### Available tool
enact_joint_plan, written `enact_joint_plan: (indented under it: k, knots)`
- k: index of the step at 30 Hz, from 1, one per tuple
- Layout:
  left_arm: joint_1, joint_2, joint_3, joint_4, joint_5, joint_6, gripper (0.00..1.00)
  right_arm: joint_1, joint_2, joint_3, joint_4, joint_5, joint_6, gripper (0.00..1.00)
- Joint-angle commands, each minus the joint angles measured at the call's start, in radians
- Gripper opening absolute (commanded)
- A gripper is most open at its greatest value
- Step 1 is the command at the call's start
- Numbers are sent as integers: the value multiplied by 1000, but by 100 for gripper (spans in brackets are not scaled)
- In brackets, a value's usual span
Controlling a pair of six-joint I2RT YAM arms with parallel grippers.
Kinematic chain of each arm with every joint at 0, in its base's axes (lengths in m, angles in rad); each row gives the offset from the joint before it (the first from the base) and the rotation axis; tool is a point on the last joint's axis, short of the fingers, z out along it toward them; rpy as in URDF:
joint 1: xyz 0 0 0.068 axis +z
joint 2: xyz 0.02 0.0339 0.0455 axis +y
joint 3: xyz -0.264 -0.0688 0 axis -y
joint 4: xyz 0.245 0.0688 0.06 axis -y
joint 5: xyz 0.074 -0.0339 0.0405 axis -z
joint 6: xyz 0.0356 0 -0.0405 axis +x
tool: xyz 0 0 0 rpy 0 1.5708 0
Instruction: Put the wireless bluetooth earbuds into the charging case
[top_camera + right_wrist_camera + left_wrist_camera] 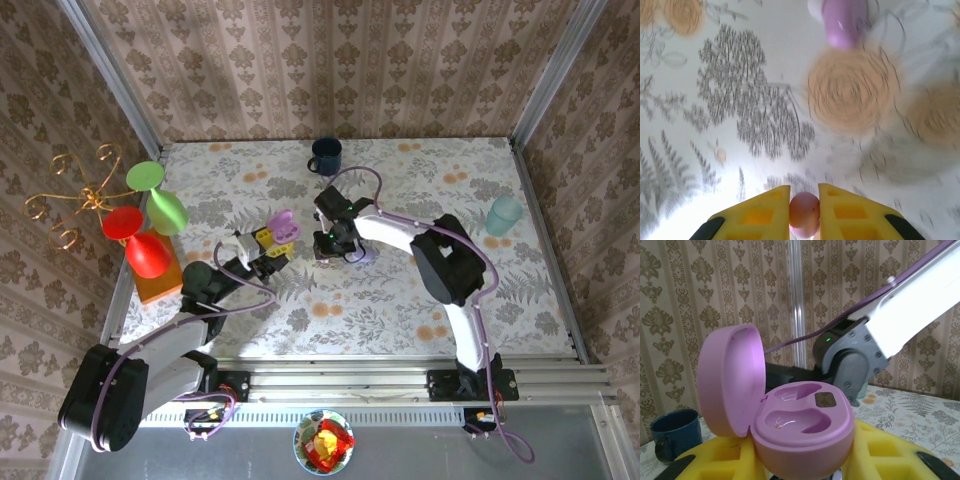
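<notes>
Right wrist view: right pincer (804,198) clamps a tiny glossy pink earbud (804,216) between its tips; left pincer (805,467) grips the open pink oval charging case (800,427).

One pink earbud (804,214), one open case (800,425), one mug (325,155).

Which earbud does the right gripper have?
The pinkish earbud, pinched between the right gripper's yellow fingers; the lilac earbud lies loose on the table beyond.
</notes>
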Motion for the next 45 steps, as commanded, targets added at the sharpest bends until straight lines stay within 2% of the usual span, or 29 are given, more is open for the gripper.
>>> enact_joint_plan:
  k: [1, 10, 16, 23, 27, 32, 33, 42, 45]
  knots:
    - [1, 8, -8, 58, 56, -8, 34, -19, -141, -99, 51, 15, 8, 19]
    - [-26, 80, 6, 98, 90, -28, 34, -82, -401, -450, 23, 132, 2, 20]
    - [-63, 112, 15, 98, 87, -11, 34, -85, -451, -580, 12, 181, 7, 20]
    - [-68, 141, 25, 100, 104, -1, 34, -78, -406, -558, -51, 232, -1, 21]
    - [-68, 143, 21, 100, 95, 5, 34, -68, -418, -532, -80, 262, 2, 35]
    - [-25, 171, 6, 103, 61, 33, 37, -40, -448, -499, -122, 306, 4, 39]
    - [6, 178, 10, 106, 61, 30, 37, -27, -453, -489, -136, 331, 8, 41]
    - [80, 195, 26, 103, 73, 32, 36, 121, -451, -458, -220, 710, 156, 50]
    - [105, 190, 22, 105, 89, 21, 36, 165, -405, -428, -268, 766, 194, 51]
